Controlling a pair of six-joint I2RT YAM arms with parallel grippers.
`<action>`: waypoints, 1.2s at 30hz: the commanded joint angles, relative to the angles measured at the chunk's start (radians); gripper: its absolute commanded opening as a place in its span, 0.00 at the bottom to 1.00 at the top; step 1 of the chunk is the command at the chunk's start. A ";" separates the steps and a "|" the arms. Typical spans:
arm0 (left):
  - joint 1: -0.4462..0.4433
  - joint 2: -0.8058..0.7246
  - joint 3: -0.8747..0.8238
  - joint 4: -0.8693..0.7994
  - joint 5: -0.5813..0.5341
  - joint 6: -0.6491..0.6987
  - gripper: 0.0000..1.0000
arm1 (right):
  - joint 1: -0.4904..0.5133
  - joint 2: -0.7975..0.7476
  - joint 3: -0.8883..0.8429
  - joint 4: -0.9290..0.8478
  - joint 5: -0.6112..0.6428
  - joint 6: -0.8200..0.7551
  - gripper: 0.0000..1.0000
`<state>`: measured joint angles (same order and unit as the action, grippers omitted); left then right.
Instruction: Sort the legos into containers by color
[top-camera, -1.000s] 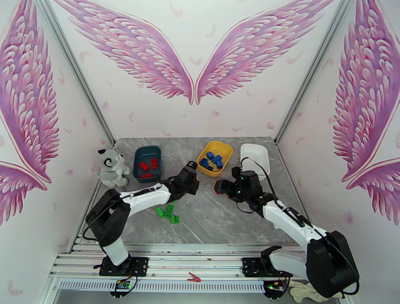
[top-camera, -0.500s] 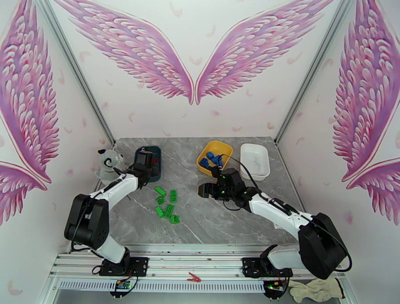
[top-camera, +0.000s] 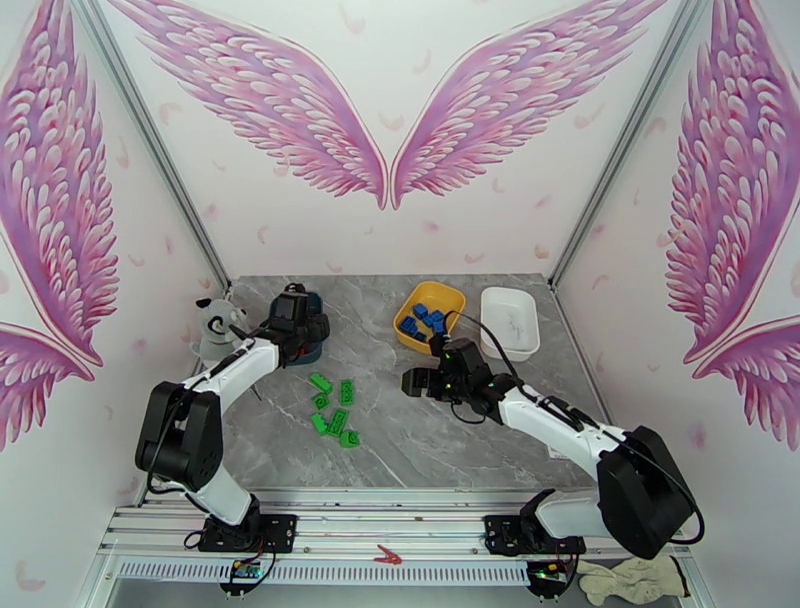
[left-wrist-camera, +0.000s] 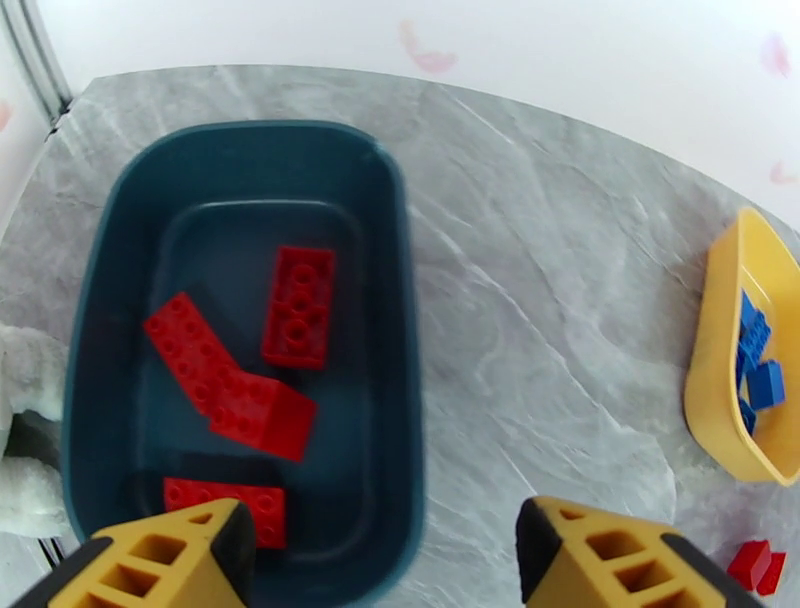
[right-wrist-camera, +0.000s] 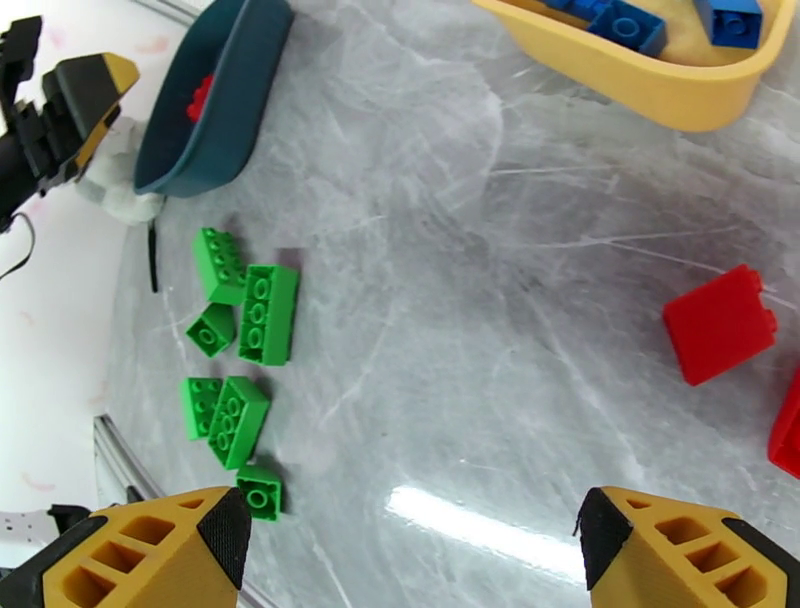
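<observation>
While the left tool stands wide above the teal tray, the right tool stands wide.

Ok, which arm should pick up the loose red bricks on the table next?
Right. The right end effector, open, hangs near the red bricks; the left end effector is over the teal tray.

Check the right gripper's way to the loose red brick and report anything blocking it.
Nothing visible blocks it. The right gripper hangs open over the table; the red brick lies off to one side, only bare surface between. The green bricks lie apart on the other side.
</observation>
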<state>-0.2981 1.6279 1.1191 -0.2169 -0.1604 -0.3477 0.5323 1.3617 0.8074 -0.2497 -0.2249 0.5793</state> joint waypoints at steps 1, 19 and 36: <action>-0.077 -0.066 -0.043 0.042 -0.018 -0.005 0.75 | -0.023 -0.042 0.018 -0.046 0.090 0.015 0.93; -0.507 0.091 -0.117 0.282 0.076 0.146 0.81 | -0.299 -0.188 -0.127 -0.021 0.019 0.139 0.92; -0.622 0.415 0.144 0.225 0.096 0.251 0.80 | -0.416 -0.194 -0.195 0.033 -0.086 0.200 0.95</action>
<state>-0.9222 2.0014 1.2060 0.0391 -0.0528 -0.1215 0.1303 1.1873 0.6289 -0.2432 -0.2806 0.7567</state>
